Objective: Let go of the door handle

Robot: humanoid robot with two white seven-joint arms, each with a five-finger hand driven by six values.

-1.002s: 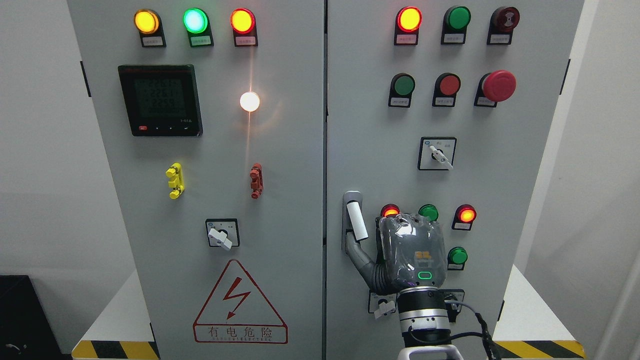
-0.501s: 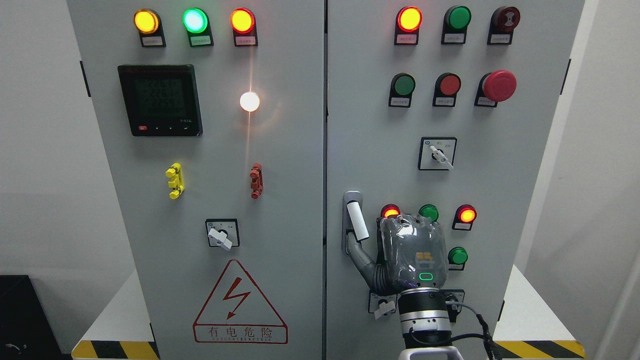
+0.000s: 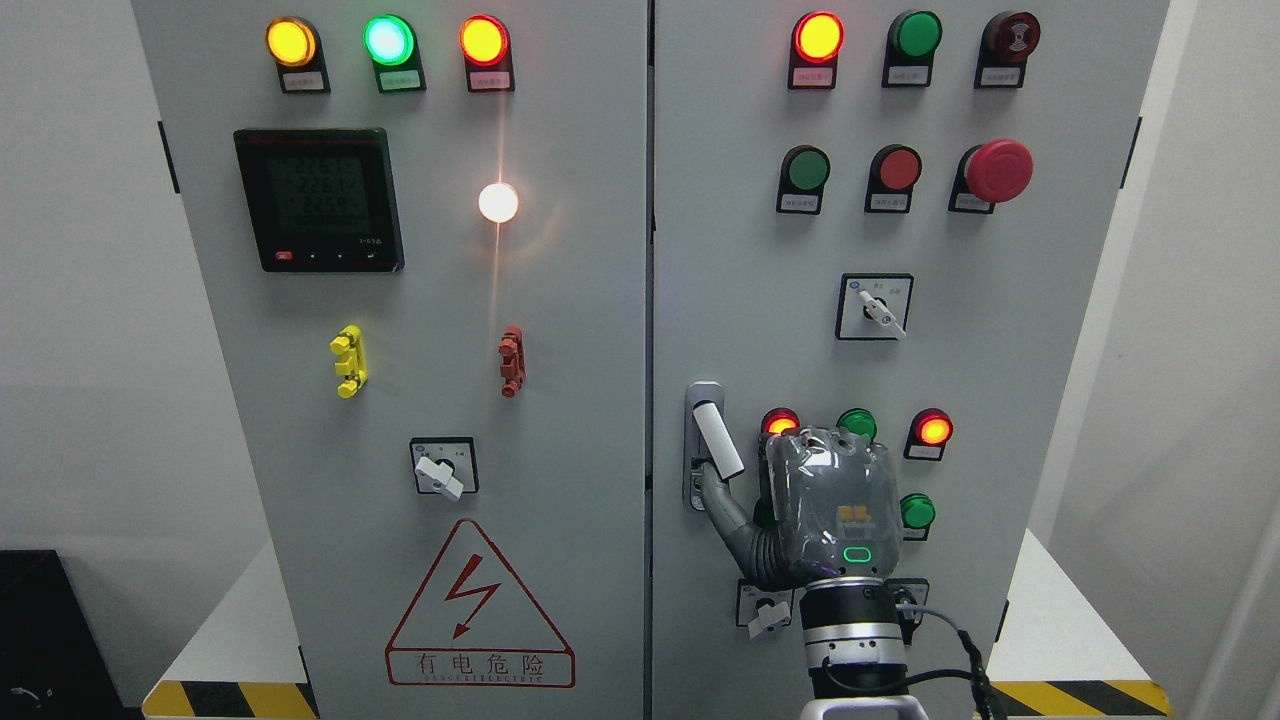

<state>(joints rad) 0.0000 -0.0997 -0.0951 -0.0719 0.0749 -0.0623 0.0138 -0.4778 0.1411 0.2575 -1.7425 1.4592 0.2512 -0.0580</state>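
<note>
Right hand [image 3: 825, 505] beside door handle [image 3: 717, 438], grey cabinet [image 3: 560, 330]

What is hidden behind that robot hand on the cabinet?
The right hand partly covers a red lamp, two green lamps and a rotary switch. Anything directly behind it cannot be seen.

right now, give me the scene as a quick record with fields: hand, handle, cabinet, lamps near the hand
working hand: right hand, arm entering from the bottom edge right of the middle
thumb: reaches up-left to the lower end of the door handle
grip: not wrapped round the handle; whether the thumb tip touches it cannot be told
other fingers: hidden behind the palm
handle: white lever, tilted, on the right door
doors: both look closed
lamps by the hand: red lamp lit, green lamp to the hand's right
left hand: not in view
</note>
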